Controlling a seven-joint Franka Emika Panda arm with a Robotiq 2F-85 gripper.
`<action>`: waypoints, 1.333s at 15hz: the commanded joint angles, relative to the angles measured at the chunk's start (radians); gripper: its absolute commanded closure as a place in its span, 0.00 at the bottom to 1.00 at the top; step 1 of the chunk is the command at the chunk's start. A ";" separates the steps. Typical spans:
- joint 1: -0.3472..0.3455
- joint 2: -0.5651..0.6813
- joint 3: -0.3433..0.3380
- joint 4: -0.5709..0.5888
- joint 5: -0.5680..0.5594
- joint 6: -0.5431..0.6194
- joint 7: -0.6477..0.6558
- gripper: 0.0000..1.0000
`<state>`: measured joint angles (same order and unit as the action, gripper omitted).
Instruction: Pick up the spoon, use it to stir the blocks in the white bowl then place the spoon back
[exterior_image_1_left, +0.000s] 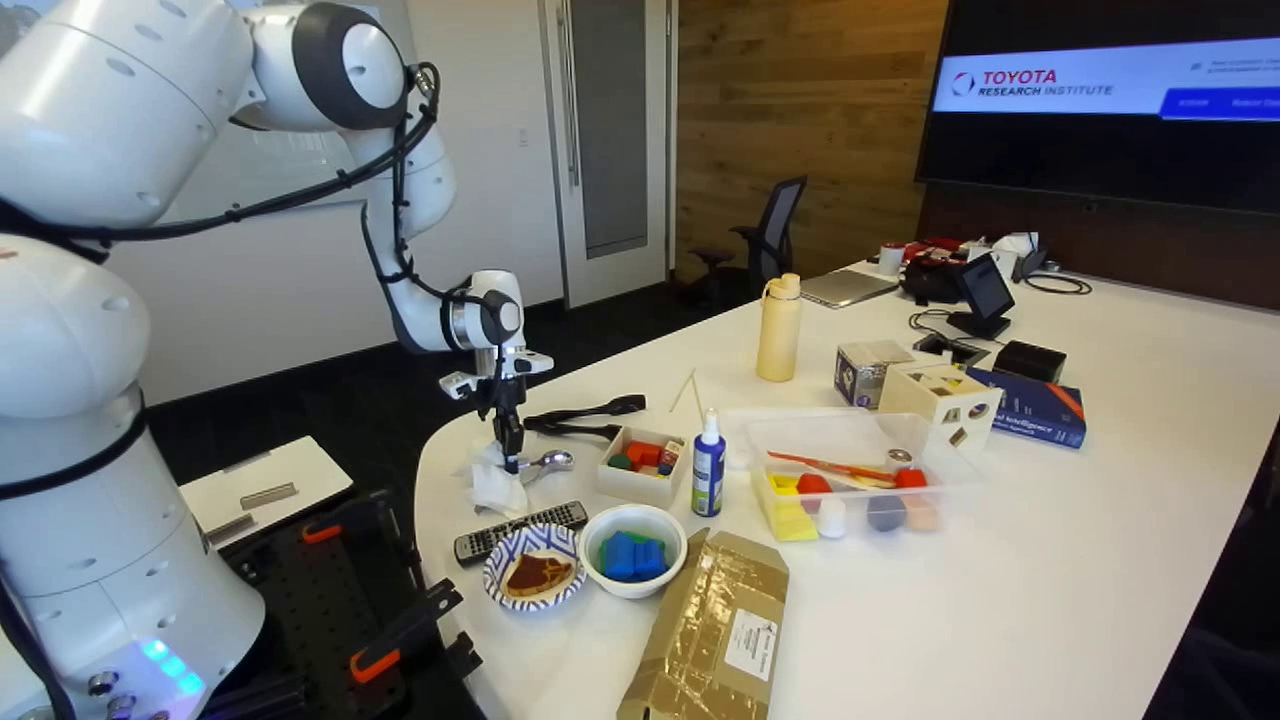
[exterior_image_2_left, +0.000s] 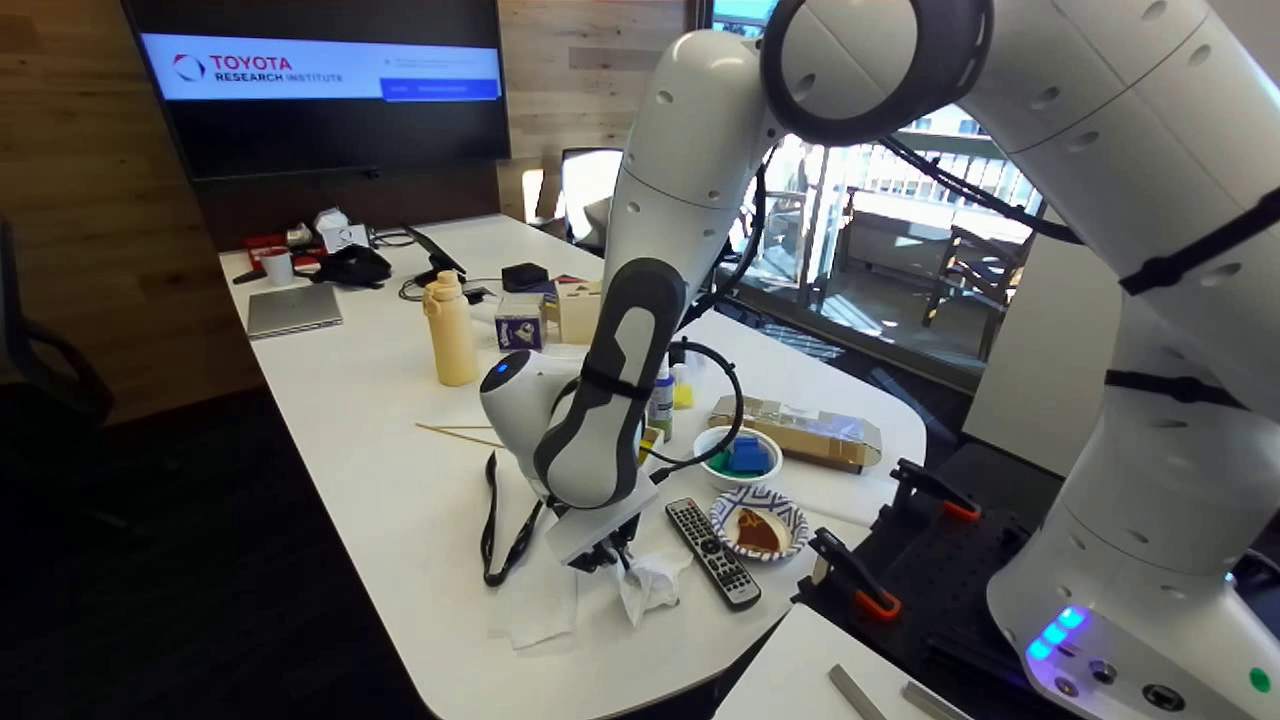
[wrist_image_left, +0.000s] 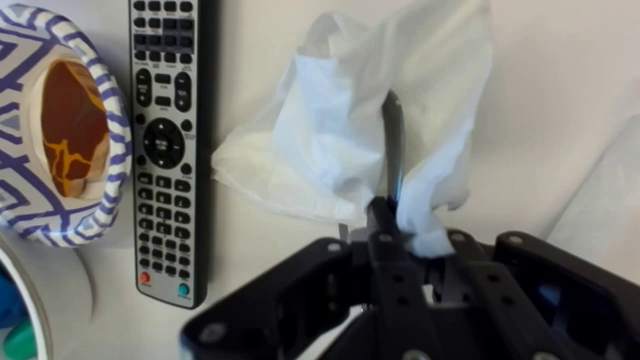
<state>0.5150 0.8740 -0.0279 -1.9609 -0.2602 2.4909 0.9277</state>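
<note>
The white bowl stands on the table and holds blue and green blocks. In the wrist view part of the bowl shows at the lower left. The spoon is metal, its round end by the gripper in an exterior view. Its dark shiny handle runs up from between the fingers in the wrist view, over a crumpled white tissue. My gripper is low over the table and looks shut on the spoon. Tissue covers the right fingertip; I cannot tell whether it is pinched too.
A remote and a patterned bowl with a brown piece lie between gripper and white bowl. Black tongs, a small block box, a blue spray bottle and a cardboard box stand around.
</note>
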 joint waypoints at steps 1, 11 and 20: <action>0.030 0.048 -0.025 0.060 -0.006 -0.022 -0.002 0.98; 0.049 -0.022 -0.035 0.033 -0.006 -0.017 -0.010 0.16; -0.002 -0.367 -0.014 -0.110 -0.018 -0.024 -0.104 0.00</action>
<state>0.5487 0.6426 -0.0535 -1.9692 -0.2617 2.4777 0.8631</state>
